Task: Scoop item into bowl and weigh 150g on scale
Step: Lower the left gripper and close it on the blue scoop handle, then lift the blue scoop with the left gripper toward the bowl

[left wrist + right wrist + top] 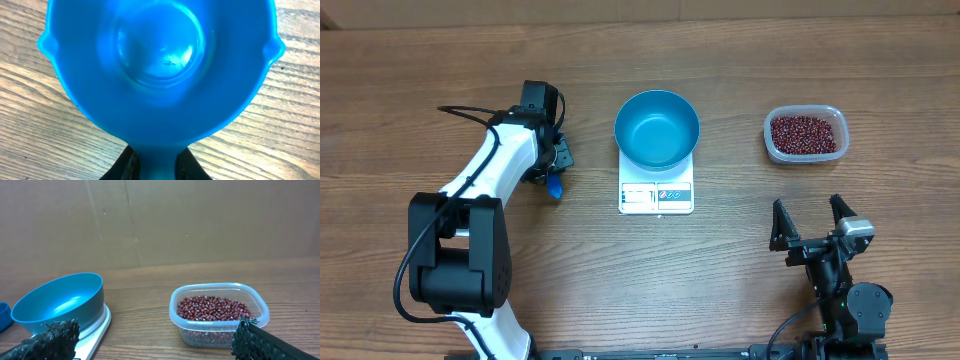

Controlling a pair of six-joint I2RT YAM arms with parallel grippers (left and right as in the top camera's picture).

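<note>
beans (pixel 805 133) in tub (pixel 832 114): 3 o'clock of left hand (pixel 553 172), beyond bowl (pixel 657 128) on scale (pixel 657 196) | left hand pinches scoop (pixel 160 65) by its handle | right hand (pixel 811 222) wide, empty, nearer: tub at its 12 o'clock

Overhead camera: straight down on the whole table (pixel 420 60), from well above. Left wrist camera: facing down, very close over the blue scoop (pixel 160 75). Right wrist camera: low, level, facing the far edge; shares bowl (pixel 75 309), scale (pixel 101 325) and bean tub (pixel 174 311) with overhead.

Blue bowl (pixel 657 128) on white scale (pixel 656 196), beans (pixel 805 133) in clear tub (pixel 771 141)
</note>
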